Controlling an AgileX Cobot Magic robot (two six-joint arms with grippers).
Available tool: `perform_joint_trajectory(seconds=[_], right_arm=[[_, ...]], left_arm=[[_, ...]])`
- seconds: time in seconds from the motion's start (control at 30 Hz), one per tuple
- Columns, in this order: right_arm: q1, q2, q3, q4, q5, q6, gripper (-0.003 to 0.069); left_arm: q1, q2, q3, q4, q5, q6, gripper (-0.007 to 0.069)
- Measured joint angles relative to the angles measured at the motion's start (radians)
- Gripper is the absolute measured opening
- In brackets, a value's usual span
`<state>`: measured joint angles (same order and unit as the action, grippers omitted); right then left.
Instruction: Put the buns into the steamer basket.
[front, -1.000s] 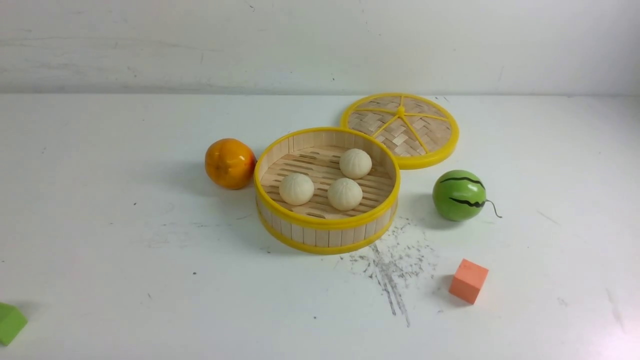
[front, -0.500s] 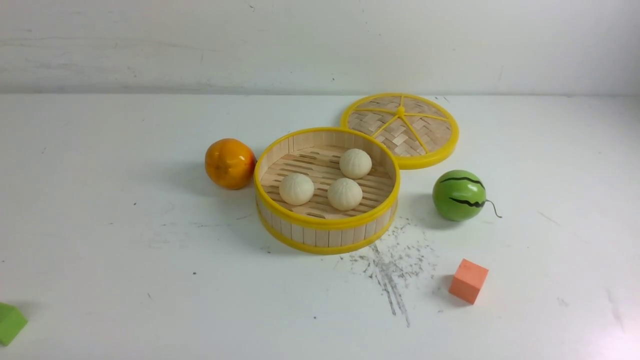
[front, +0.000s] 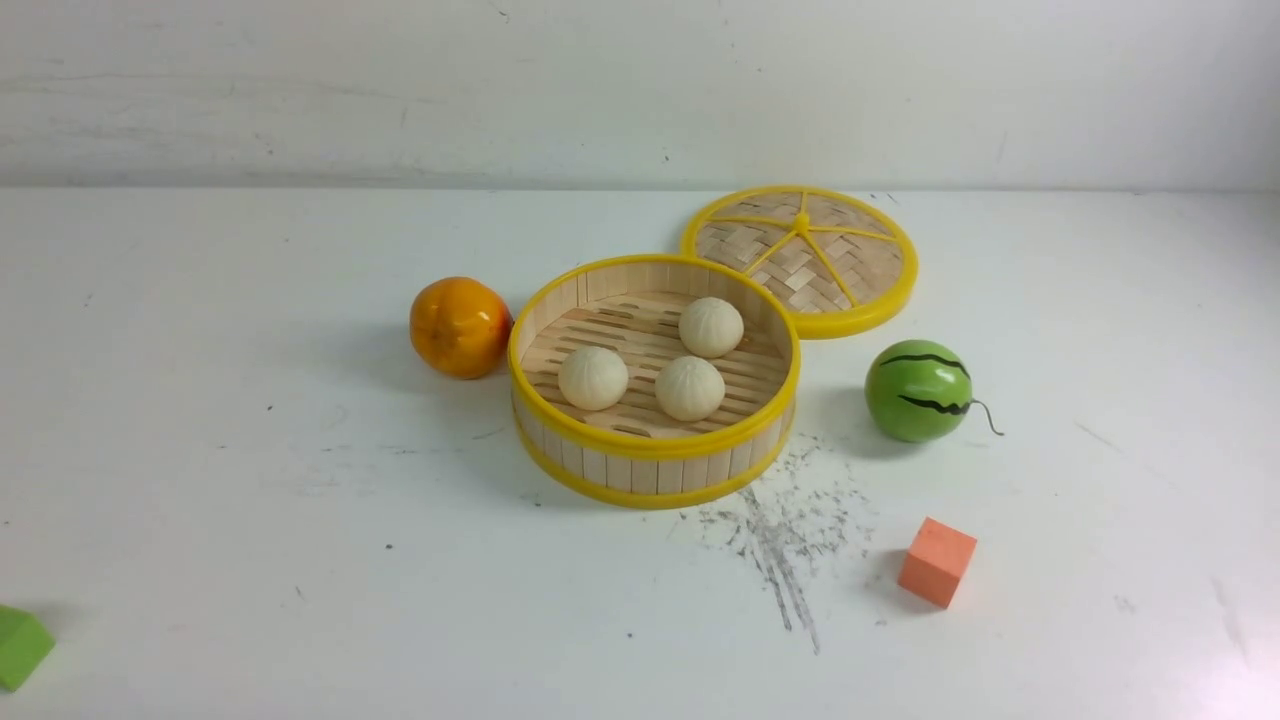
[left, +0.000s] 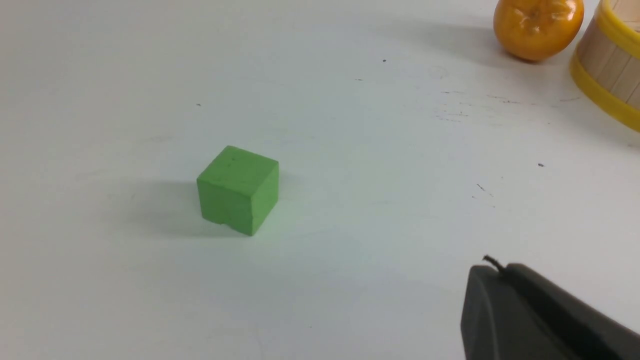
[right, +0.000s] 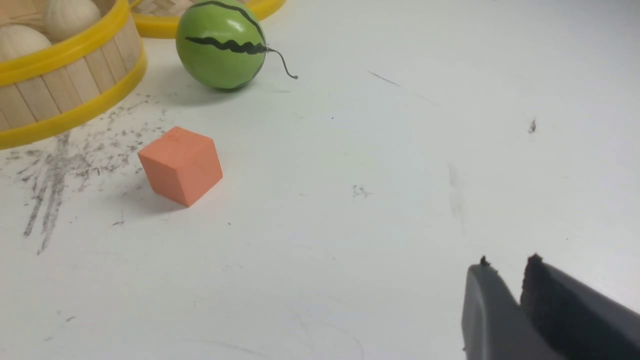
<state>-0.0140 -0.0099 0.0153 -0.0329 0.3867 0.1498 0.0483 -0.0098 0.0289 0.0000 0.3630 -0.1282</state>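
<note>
The steamer basket (front: 655, 445), bamboo slats with yellow rims, stands at the table's middle. Three cream-white buns lie on its slatted floor: one at front left (front: 593, 378), one at front middle (front: 689, 388), one at the back (front: 711, 327). Neither gripper shows in the front view. My left gripper (left: 500, 270) is shut and empty, low over bare table, with the basket's wall (left: 607, 65) far off. My right gripper (right: 507, 265) is partly open and empty, well away from the basket (right: 65, 75) and two buns (right: 70, 15) seen inside it.
A glossy orange (front: 459, 326) touches the basket's left side. The woven lid (front: 800, 258) lies flat behind it on the right. A green watermelon ball (front: 919, 390) sits to its right, an orange cube (front: 937, 561) nearer, and a green cube (front: 20, 646) at the front left edge.
</note>
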Motion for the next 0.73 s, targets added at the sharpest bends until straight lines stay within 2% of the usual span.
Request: perform_joint_trajectory(seconds=[0.73], right_arm=[[0.000, 0.000, 0.000, 0.000, 0.000, 0.000, 0.0136]], left_arm=[[0.000, 0.000, 0.000, 0.000, -0.001, 0.000, 0.0004]])
